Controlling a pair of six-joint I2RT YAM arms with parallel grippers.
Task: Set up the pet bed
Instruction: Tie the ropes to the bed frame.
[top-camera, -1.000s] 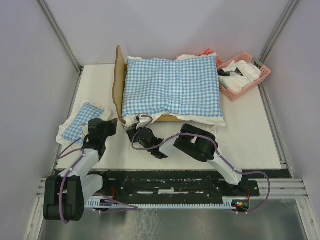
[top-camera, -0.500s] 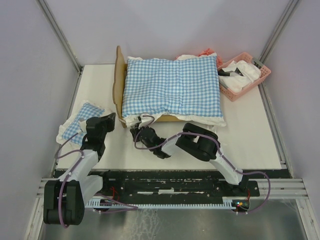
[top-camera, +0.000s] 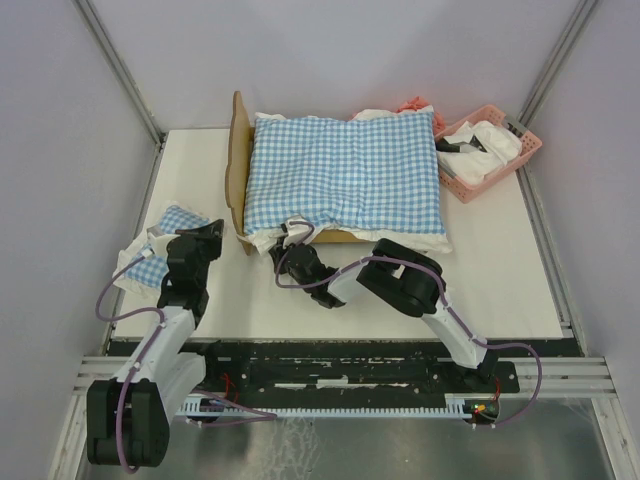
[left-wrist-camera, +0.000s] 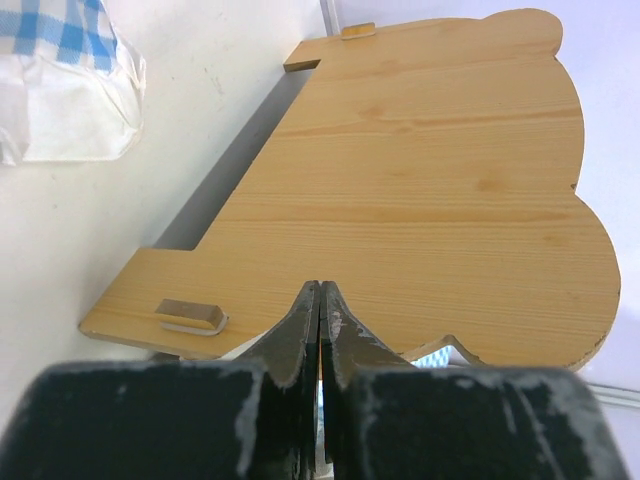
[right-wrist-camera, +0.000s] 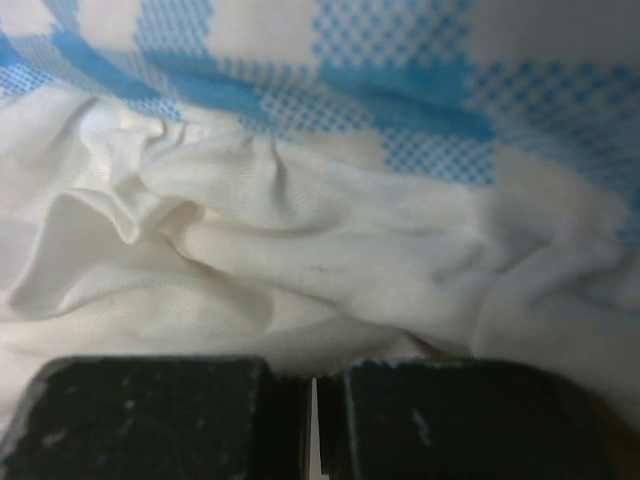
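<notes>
The pet bed (top-camera: 238, 165) stands on the white table (top-camera: 361, 307), headboard to the left, with the checked cushion (top-camera: 345, 175) lying on it. Just off the bed's near headboard corner, the left gripper (top-camera: 218, 234) is clenched on nothing. At the bed's near rail, the right gripper (top-camera: 291, 240) is closed against the cushion's white frill (right-wrist-camera: 300, 270); I cannot tell whether cloth is pinched. Beyond the bed's foot sits a pink basket (top-camera: 525, 150).
</notes>
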